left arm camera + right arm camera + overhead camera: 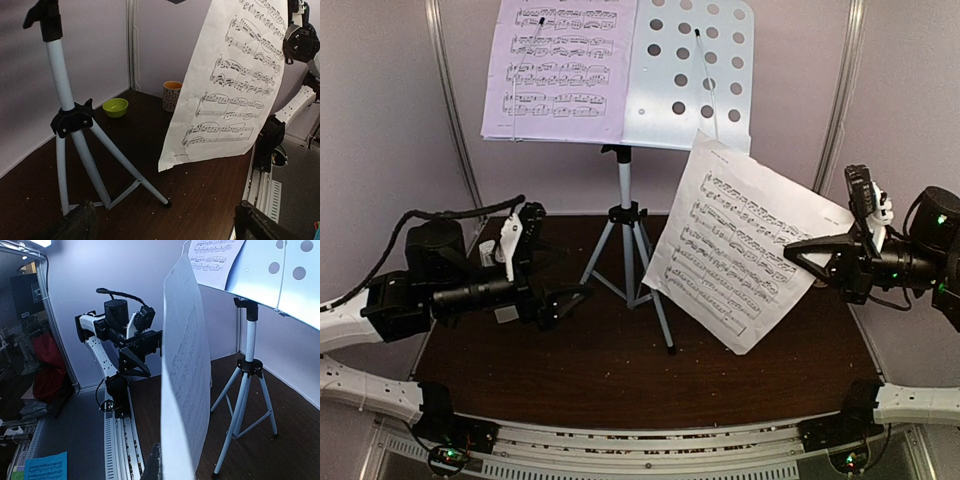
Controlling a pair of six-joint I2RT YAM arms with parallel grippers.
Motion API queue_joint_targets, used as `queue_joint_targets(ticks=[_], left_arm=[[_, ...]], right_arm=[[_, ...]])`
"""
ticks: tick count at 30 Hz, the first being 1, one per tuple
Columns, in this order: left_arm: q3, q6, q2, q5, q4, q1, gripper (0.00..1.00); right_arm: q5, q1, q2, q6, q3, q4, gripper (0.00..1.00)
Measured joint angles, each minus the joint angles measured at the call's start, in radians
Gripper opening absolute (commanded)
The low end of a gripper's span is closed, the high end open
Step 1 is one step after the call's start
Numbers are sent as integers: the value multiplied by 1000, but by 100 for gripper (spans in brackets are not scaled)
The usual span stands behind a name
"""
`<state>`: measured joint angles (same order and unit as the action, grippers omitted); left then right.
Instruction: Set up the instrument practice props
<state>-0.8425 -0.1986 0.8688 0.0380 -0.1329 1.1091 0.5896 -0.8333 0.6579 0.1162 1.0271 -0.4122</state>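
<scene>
Stand: the pale perforated-metal music stand (690,80) is upright at the upper middle of the top view; its silver tripod (623,215) has its feet on the dark brown tabletop (600,370)
First page: one printed sheet-music page (560,65) rests on the left half of the stand's desk under a thin wire holder; the right half is bare, its holes showing
Second page: the other printed sheet-music page (740,240) hangs tilted in the air at the right centre, just beside the tripod; its lower corner is near the tabletop, and I cannot tell whether it touches
Right pincer (798,252): closed on the right edge of the second page, carrying it
Left pincer (560,300): jaws wide apart and holding nothing; it sits at the left centre, apart from both pages
Metronome: not in any view
Bystanders: a small yellow-green bowl (115,107) and a patterned white mug (172,95) stand in the far corner in the left wrist view
Progress: about halfway, by my reading; the stand is up and one page is placed; the second page is not yet on the bare right half, and the metronome's setting-out cannot be judged
</scene>
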Motion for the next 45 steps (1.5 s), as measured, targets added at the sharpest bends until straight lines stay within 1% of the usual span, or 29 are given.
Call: queue_joint_targets(ticks=[6, 14, 16, 18, 21, 23, 25, 29, 31, 34, 37, 41, 43, 45], left_arm=[[-105, 57, 195, -174, -23, -19, 98], [-159, 89, 297, -299, 23, -15, 98], [-176, 93, 326, -323, 51, -3, 95], [-183, 93, 349, -348, 88, 24, 88], [-179, 80, 357, -386, 146, 51, 81], [-171, 65, 354, -411, 198, 54, 79], [-160, 49, 350, -427, 240, 54, 81], [-87, 7, 312, -427, 305, 47, 89], [-30, -19, 273, -427, 331, 36, 90], [5, -45, 247, -432, 370, 26, 91], [6, -84, 265, -460, 451, 24, 88], [0, -138, 337, -513, 563, 27, 85], [0, -160, 372, -526, 601, 31, 80], [0, -176, 395, -529, 624, 37, 72]], right_arm=[[84, -5, 25, -85, 39, -109, 0], [129, -13, 35, -135, 64, -195, 0], [129, -13, 37, -138, 73, -198, 0], [128, -13, 40, -140, 82, -199, 0], [120, -14, 41, -140, 88, -199, 0], [111, -14, 41, -140, 89, -199, 0], [105, -14, 41, -140, 89, -199, 0], [93, -14, 37, -140, 90, -199, 0], [87, -14, 35, -139, 96, -198, 0], [86, -14, 32, -139, 100, -197, 0], [86, -14, 33, -138, 100, -196, 0], [84, -14, 37, -137, 105, -196, 0], [83, -14, 41, -137, 113, -196, 0], [82, -14, 43, -137, 119, -195, 0]])
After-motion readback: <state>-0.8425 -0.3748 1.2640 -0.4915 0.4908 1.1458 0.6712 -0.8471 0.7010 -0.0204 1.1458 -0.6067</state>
